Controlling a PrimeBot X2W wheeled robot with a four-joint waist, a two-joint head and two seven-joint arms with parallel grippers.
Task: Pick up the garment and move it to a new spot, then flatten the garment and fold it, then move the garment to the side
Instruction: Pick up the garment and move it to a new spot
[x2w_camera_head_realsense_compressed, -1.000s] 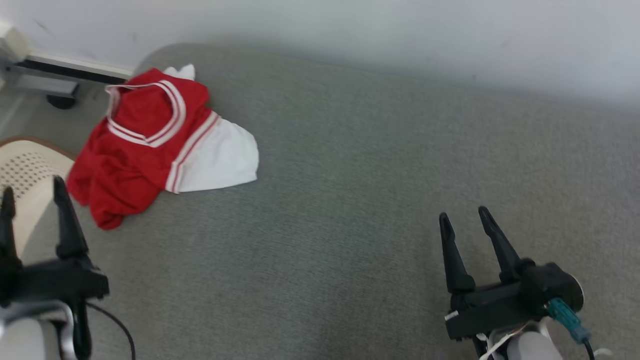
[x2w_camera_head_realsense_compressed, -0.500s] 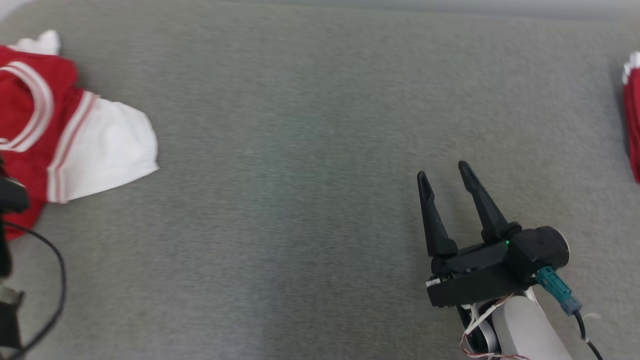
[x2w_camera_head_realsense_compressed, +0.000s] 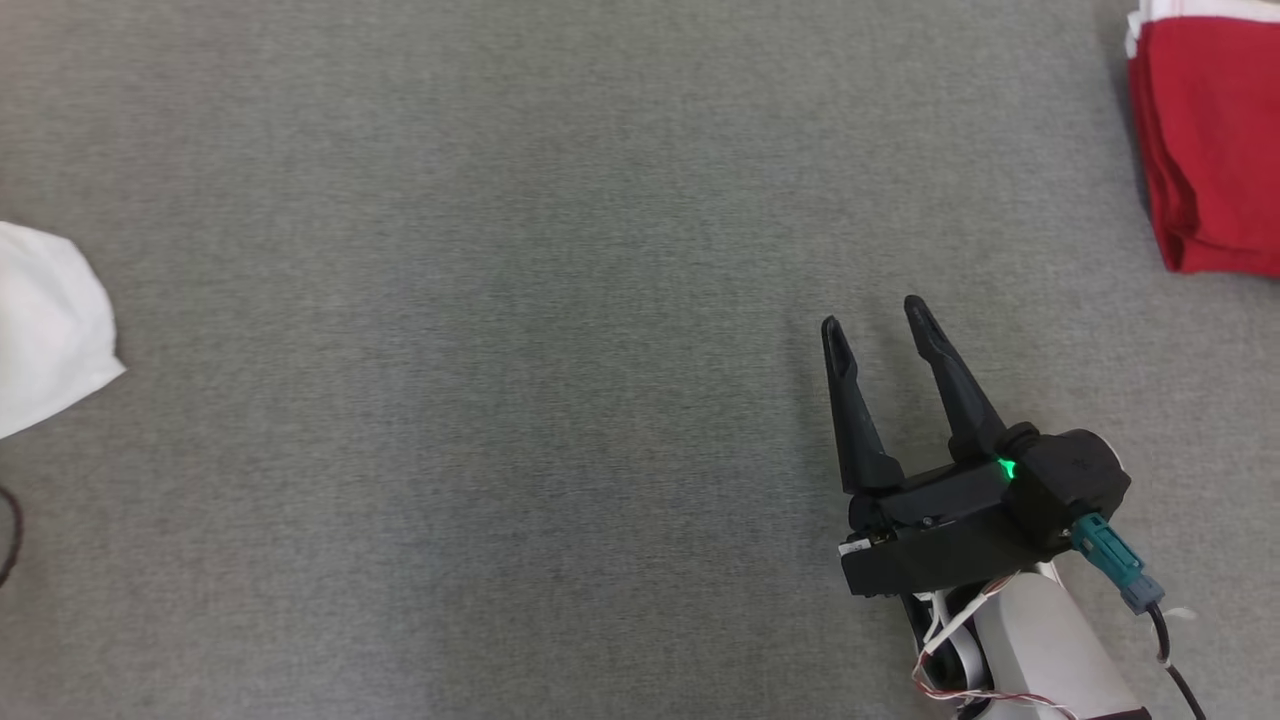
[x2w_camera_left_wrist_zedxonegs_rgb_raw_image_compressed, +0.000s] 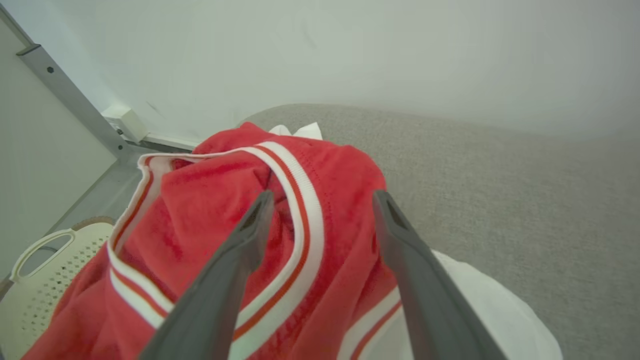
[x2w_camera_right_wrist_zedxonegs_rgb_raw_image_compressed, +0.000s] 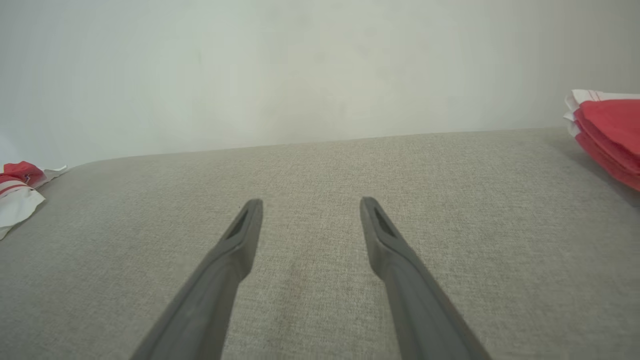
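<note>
The garment (x2w_camera_left_wrist_zedxonegs_rgb_raw_image_compressed: 200, 215) is a crumpled red jersey with white-and-red striped trim and a white panel, lying at the left end of the grey cushion (x2w_camera_head_realsense_compressed: 500, 350). Its white corner (x2w_camera_head_realsense_compressed: 45, 320) shows at the left edge of the head view, and it appears small at the far left in the right wrist view (x2w_camera_right_wrist_zedxonegs_rgb_raw_image_compressed: 17, 192). My left gripper (x2w_camera_left_wrist_zedxonegs_rgb_raw_image_compressed: 322, 196) hovers open just over the striped collar, nothing between its fingers. My right gripper (x2w_camera_head_realsense_compressed: 872, 313) is open over bare cushion at the lower right (x2w_camera_right_wrist_zedxonegs_rgb_raw_image_compressed: 307, 202).
A folded stack of red and white cloth (x2w_camera_head_realsense_compressed: 1210, 140) lies at the cushion's right end (x2w_camera_right_wrist_zedxonegs_rgb_raw_image_compressed: 607, 130). A cream perforated basket (x2w_camera_left_wrist_zedxonegs_rgb_raw_image_compressed: 45, 270) stands beside the cushion's left end. A pale wall (x2w_camera_right_wrist_zedxonegs_rgb_raw_image_compressed: 300, 65) runs behind the cushion.
The head camera has swung right: the garment slid to the left edge of its view and the folded stack came in at the right. Both grippers stay open.
</note>
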